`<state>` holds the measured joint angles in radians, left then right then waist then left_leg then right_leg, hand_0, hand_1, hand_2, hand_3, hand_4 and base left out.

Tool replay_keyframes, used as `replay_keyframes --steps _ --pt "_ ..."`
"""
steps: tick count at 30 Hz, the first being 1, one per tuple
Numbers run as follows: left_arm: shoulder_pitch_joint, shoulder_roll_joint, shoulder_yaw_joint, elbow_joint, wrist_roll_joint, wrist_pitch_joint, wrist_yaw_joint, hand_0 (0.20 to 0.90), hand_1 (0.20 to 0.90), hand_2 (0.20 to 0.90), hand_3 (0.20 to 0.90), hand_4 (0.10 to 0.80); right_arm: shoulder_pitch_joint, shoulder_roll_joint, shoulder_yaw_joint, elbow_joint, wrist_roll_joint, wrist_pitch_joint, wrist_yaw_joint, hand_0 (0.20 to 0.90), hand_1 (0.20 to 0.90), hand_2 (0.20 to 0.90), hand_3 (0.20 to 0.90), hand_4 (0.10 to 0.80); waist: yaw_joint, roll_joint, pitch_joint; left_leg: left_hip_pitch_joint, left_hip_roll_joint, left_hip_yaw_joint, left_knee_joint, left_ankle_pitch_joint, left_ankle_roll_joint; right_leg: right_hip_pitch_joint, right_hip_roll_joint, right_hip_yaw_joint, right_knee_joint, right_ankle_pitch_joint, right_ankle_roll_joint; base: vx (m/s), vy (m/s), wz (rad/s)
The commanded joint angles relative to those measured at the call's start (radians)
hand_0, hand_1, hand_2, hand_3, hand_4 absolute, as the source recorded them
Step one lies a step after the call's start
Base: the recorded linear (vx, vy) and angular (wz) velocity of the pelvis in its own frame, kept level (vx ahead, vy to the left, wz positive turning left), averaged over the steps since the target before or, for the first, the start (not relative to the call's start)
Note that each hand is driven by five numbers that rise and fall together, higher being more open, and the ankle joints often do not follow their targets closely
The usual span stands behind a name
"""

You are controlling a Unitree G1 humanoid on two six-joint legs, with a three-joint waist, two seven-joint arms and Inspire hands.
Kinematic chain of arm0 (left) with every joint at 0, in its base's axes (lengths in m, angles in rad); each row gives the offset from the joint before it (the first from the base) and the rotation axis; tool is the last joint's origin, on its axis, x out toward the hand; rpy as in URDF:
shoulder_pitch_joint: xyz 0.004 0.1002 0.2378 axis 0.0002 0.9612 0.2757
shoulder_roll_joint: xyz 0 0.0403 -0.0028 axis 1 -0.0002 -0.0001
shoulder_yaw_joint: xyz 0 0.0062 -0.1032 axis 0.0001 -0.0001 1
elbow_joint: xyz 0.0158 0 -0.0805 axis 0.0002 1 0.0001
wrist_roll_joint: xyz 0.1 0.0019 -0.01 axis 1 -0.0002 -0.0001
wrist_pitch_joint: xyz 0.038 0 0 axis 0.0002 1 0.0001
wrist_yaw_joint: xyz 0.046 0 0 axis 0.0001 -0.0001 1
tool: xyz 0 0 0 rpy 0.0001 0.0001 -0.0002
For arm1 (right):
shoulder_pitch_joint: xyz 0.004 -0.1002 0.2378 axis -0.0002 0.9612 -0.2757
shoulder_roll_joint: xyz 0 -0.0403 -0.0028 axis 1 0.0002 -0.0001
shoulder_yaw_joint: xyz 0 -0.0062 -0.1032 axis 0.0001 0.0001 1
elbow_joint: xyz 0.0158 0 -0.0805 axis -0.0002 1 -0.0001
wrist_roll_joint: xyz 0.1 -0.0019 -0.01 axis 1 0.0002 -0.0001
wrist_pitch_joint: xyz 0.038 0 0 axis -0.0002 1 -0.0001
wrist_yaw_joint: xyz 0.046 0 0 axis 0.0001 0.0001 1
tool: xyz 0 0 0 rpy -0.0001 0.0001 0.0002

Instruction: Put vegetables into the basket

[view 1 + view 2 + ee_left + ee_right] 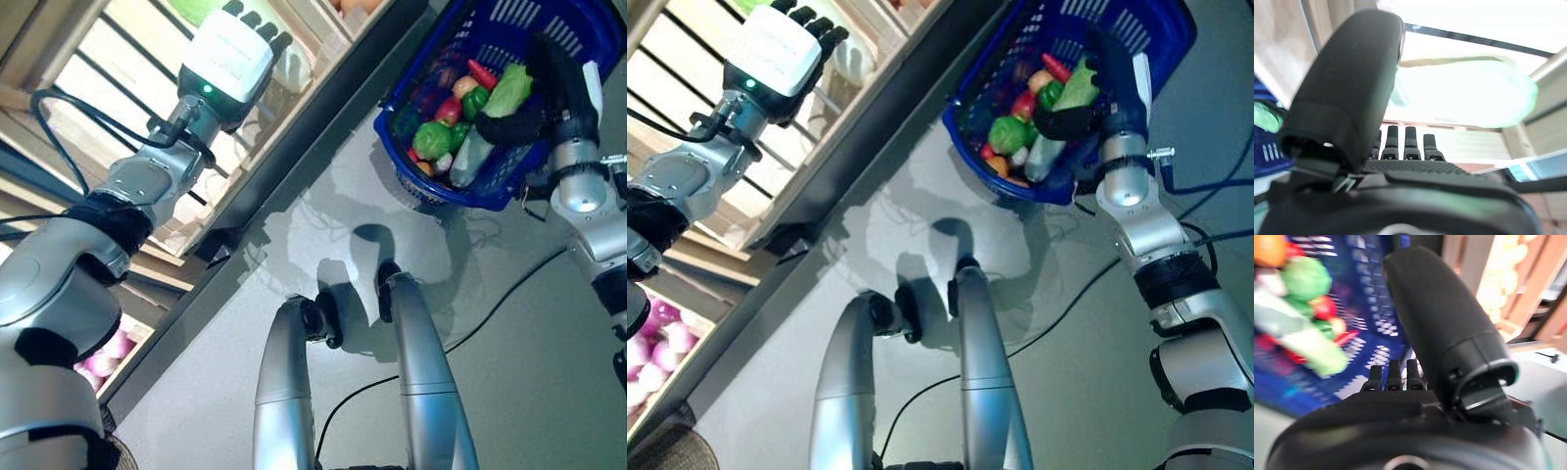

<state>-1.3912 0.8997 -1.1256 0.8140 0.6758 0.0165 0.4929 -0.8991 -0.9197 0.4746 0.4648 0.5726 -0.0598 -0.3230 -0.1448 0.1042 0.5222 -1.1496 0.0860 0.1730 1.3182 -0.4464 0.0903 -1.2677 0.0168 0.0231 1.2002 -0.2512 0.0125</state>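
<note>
The blue plastic basket stands on the floor at the upper right. It holds a round green vegetable, red ones and a long one, pale at one end and green and leafy at the other. My right hand is just above the basket's near rim with straight fingers, and it holds nothing; the basket shows past the fingers in the right wrist view. My left hand reaches into a crate of the stand, fingers straight, right beside a pale green vegetable without gripping it.
The wooden stand with slatted shelves and crates runs along the left, and its dark base rail slants across the view. Grey floor lies between the stand and the basket.
</note>
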Motion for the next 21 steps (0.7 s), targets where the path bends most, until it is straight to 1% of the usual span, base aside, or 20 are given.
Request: replay_keyframes --steps 1,5,10,12,15,18,20,21 --pt "-0.219 0.051 0.037 0.106 0.023 0.073 0.033 0.900 0.900 0.900 0.900 0.800 -0.010 -0.003 -0.168 -0.099 0.055 -0.118 0.044 0.900 0.900 0.900 0.900 0.800 -0.037 -0.061 -0.002 0.031 -0.019 0.034 -0.066 0.017 0.032 0.094 -0.040 -0.057 -0.018 -0.024 -0.064 0.022 0.071 -0.20" --pt "-0.238 0.037 0.020 0.170 0.030 0.077 0.068 0.900 0.900 0.900 0.900 0.800 0.024 -0.023 -0.179 -0.084 0.079 -0.128 0.074 0.900 0.900 0.900 0.900 0.800 -0.057 -0.068 -0.002 0.009 -0.003 0.042 -0.042 0.009 0.034 0.069 -0.027 -0.046 -0.010 -0.018 -0.066 0.026 0.064 -0.23" --pt "-0.270 0.030 -0.008 0.199 0.048 0.086 0.058 0.900 0.900 0.900 0.900 0.800 0.032 -0.047 -0.183 -0.063 0.115 -0.139 0.098 0.900 0.900 0.900 0.900 0.800 -0.068 -0.072 -0.002 -0.015 0.005 0.049 -0.020 0.004 0.036 0.045 -0.019 -0.040 -0.003 -0.012 -0.067 0.021 0.050 -0.10" --pt "-0.277 0.027 -0.014 0.224 0.049 0.082 0.070 0.900 0.900 0.900 0.900 0.800 0.030 -0.053 -0.179 -0.063 0.117 -0.147 0.111 0.900 0.900 0.900 0.900 0.800 -0.073 -0.074 -0.002 -0.027 0.010 0.050 -0.006 0.000 0.037 0.031 -0.017 -0.039 0.005 -0.012 -0.071 0.021 0.054 -0.01" --pt "-0.297 0.027 -0.021 0.238 0.049 0.102 0.099 0.900 0.900 0.900 0.900 0.800 0.048 -0.055 -0.187 -0.086 0.109 -0.136 0.129 0.900 0.900 0.900 0.900 0.800 -0.079 -0.078 -0.002 -0.047 0.012 0.050 0.006 -0.003 0.038 0.011 -0.010 -0.036 0.012 -0.009 -0.071 0.021 0.040 -0.02" --pt "-0.291 0.028 -0.014 0.228 0.049 0.116 0.068 0.900 0.900 0.900 0.900 0.800 0.054 -0.058 -0.191 -0.081 0.117 -0.141 0.151 0.900 0.900 0.900 0.900 0.800 -0.079 -0.077 -0.002 -0.063 0.012 0.049 0.014 -0.005 0.039 -0.005 -0.009 -0.035 0.019 -0.011 -0.073 0.020 0.036 -0.04" --pt "-0.287 0.032 -0.010 0.236 0.017 0.142 0.006 0.900 0.900 0.900 0.900 0.800 0.047 -0.062 -0.190 -0.085 0.107 -0.145 0.160 0.900 0.900 0.900 0.900 0.800 -0.078 -0.076 -0.002 -0.080 0.010 0.049 0.021 -0.005 0.039 -0.023 -0.008 -0.034 0.025 -0.011 -0.074 0.023 0.053 -0.02" --pt "-0.286 0.033 -0.010 0.237 0.015 0.144 0.002 0.900 0.900 0.900 0.900 0.800 0.047 -0.063 -0.190 -0.087 0.107 -0.145 0.160 0.900 0.900 0.900 0.900 0.800 -0.079 -0.075 -0.002 -0.081 0.010 0.049 0.022 -0.006 0.039 -0.025 -0.008 -0.034 0.026 -0.012 -0.074 0.017 0.054 0.00"
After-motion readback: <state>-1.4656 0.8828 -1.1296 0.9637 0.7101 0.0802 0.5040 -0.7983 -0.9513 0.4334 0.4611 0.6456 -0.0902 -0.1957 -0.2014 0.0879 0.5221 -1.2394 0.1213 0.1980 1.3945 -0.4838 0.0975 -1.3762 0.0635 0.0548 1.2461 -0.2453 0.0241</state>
